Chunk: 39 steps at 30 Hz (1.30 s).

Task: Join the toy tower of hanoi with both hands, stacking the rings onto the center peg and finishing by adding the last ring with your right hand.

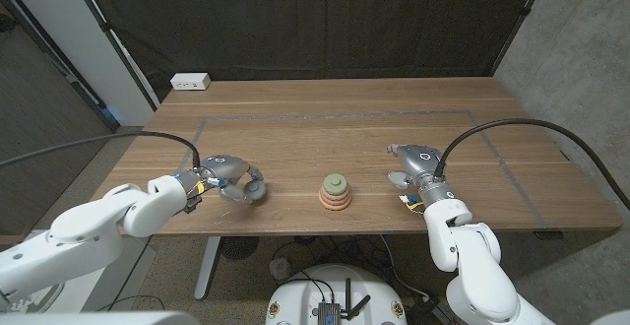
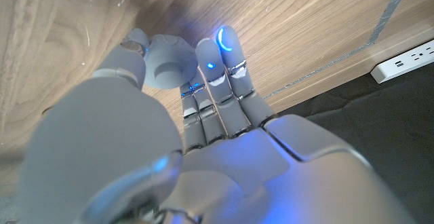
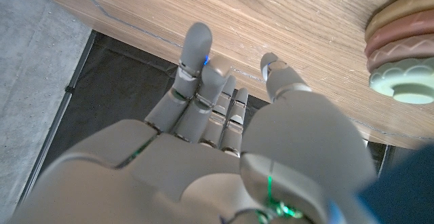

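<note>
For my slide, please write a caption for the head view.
Stacked ring tower stands between the robot's left hand, holding a grey round piece, and right hand on the wooden table.

The tower [image 1: 335, 194] stands upright near the table's front edge, between the two hands and apart from both. Its rings are stacked on the peg: tan and pink ones below, a pale green one on top [image 3: 407, 81]. How many rings is hard to tell
</note>
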Each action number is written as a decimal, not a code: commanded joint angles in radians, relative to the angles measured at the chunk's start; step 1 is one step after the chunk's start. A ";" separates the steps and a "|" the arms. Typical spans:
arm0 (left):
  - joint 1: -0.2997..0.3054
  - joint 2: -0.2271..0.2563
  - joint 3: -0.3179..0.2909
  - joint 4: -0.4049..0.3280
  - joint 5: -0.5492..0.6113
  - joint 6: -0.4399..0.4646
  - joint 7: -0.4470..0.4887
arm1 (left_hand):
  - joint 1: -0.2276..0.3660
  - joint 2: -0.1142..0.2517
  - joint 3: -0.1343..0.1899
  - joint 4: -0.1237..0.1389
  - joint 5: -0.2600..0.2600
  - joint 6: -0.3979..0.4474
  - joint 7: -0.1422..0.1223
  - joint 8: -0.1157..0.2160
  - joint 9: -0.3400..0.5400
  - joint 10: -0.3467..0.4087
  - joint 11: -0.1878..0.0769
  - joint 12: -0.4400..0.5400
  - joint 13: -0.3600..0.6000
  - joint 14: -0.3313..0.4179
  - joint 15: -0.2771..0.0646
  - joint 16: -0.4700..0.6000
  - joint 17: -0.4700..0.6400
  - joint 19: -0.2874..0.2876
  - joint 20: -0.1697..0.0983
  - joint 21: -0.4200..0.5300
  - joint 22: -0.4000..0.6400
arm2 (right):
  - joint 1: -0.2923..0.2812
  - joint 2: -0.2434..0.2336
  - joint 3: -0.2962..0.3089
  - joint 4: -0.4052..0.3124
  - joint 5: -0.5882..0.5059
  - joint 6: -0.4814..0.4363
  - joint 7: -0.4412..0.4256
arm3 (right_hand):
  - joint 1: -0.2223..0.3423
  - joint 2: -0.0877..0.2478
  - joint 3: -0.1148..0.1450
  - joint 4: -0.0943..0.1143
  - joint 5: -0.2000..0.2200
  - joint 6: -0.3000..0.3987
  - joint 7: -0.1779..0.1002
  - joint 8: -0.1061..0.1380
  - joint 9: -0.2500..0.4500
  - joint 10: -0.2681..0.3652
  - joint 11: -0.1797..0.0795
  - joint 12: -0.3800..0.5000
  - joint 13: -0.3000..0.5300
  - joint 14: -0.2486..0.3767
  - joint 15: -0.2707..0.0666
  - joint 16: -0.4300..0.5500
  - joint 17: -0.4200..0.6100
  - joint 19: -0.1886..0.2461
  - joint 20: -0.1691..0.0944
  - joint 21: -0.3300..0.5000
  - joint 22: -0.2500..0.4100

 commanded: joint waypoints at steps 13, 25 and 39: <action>0.044 -0.118 -0.184 -0.091 -0.006 -0.064 -0.162 | 0.018 0.005 0.008 0.001 0.011 0.016 -0.005 0.002 0.009 0.048 -0.039 0.004 0.013 0.015 -0.084 0.007 0.007 0.011 -0.136 0.006 0.004 | -0.002 0.021 0.007 0.007 -0.005 0.001 -0.008 | 0.006 0.000 0.005 -0.003 0.007 0.016 0.005 0.004 0.001 0.011 -0.001 0.001 0.003 0.006 -0.017 0.005 0.001 0.000 -0.063 0.005 0.001; 0.011 -0.164 -0.178 -0.105 0.028 -0.093 -0.215 | 0.019 0.003 0.005 0.002 0.015 0.019 -0.006 -0.002 0.012 0.053 -0.043 0.001 0.022 0.013 -0.084 0.003 0.005 0.011 -0.136 0.008 0.005 | -0.010 0.016 0.011 0.002 0.005 0.002 -0.017 | 0.005 0.001 0.006 -0.002 0.008 0.023 0.008 0.005 0.000 0.007 0.001 0.000 0.004 0.004 -0.016 0.004 0.001 0.000 -0.063 0.005 0.001; -0.057 -0.179 -0.132 -0.089 0.019 -0.131 -0.215 | 0.020 0.003 0.004 0.003 0.016 0.022 -0.012 -0.003 0.014 0.057 -0.045 0.000 0.026 0.017 -0.084 0.004 0.006 0.012 -0.137 0.009 0.006 | -0.020 0.014 0.018 -0.009 -0.003 -0.007 -0.010 | 0.006 0.001 0.005 -0.002 0.009 0.031 0.018 0.005 -0.002 0.011 0.004 0.001 0.004 0.009 -0.017 0.009 0.004 0.001 -0.063 0.005 0.001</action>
